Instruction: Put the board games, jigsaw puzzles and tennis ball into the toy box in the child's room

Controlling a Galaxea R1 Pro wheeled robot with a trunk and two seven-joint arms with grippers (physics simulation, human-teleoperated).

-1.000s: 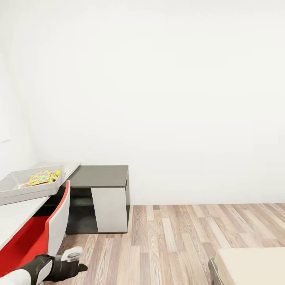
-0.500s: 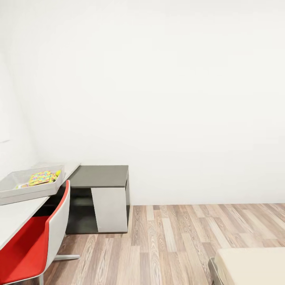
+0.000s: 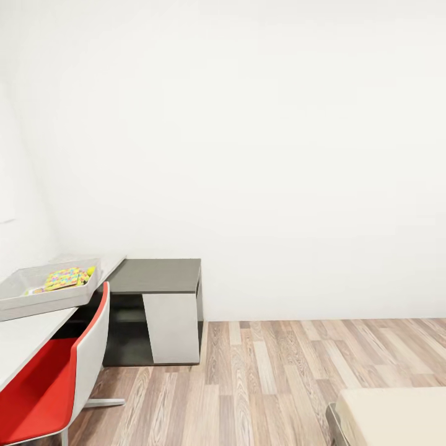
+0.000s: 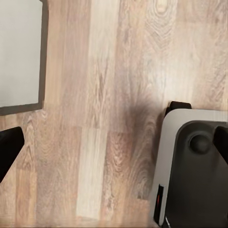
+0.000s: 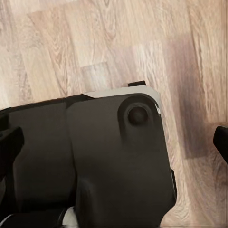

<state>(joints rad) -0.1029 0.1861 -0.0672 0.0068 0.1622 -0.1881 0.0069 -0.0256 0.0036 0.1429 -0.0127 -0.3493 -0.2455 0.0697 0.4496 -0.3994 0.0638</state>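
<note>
Facing toy box (image 3: 37,296) from head; wrists overlook floor (image 4: 118,71).

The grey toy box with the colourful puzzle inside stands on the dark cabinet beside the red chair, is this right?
Not quite. In the head view the grey toy box with the colourful puzzle inside stands on the white table, not on the dark cabinet. It is beside the red chair.

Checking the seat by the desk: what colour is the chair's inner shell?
Red inside, white outside: chair, head view.
</note>
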